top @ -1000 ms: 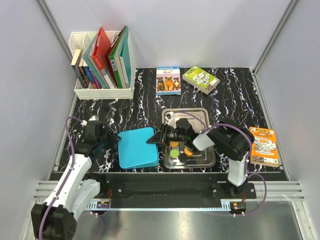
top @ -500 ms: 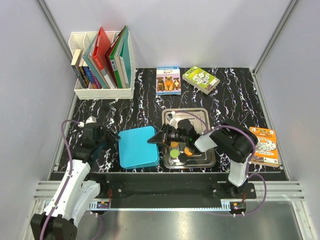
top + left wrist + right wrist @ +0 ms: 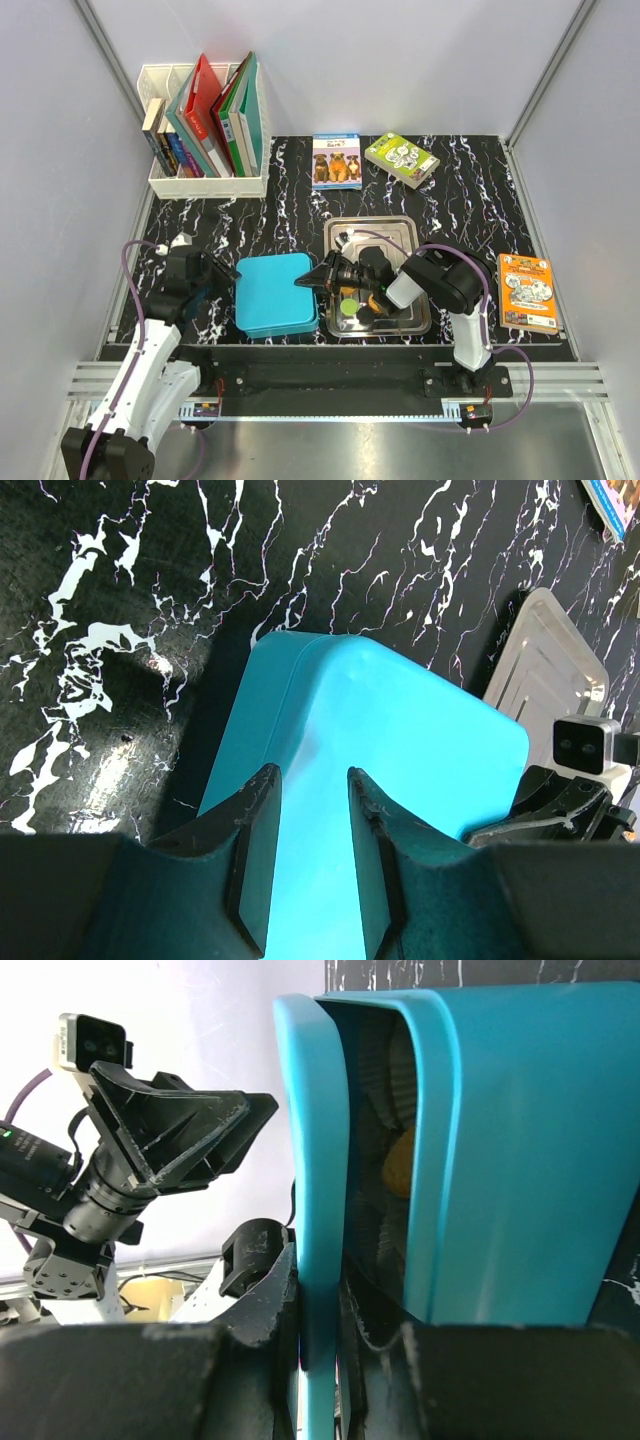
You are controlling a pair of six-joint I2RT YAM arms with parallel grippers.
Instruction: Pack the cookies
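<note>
Most of the cookies (image 3: 348, 305) are hard to make out. From above, only a green cookie and scraps of orange and black show on the metal tray (image 3: 400, 232), and the right arm crosses over the rest. One orange cookie (image 3: 400, 1165) shows inside the teal box (image 3: 272, 295). It is seen only through a narrow gap in the right wrist view, tucked among grey crinkled paper cups (image 3: 375, 1070) (how many more cookies lie deeper in, I cannot tell). That gap runs between the lid (image 3: 308, 1110) and the base (image 3: 530, 1160). The right claw (image 3: 315, 1310) is clenched on the lid's rim, one finger on either side of the thin teal edge, so the orange cookie sits just beyond its fingertips, inside the box. From above, this claw (image 3: 305, 283) meets the box's right edge, with the tray cookies close beside and behind it. The left claw (image 3: 310, 780) is at the box's opposite, left edge. Its fingers are parted with teal surface between them, but whether they press on it I cannot tell. Box and tray sit side by side on the black marbled desk (image 3: 470, 200).
</note>
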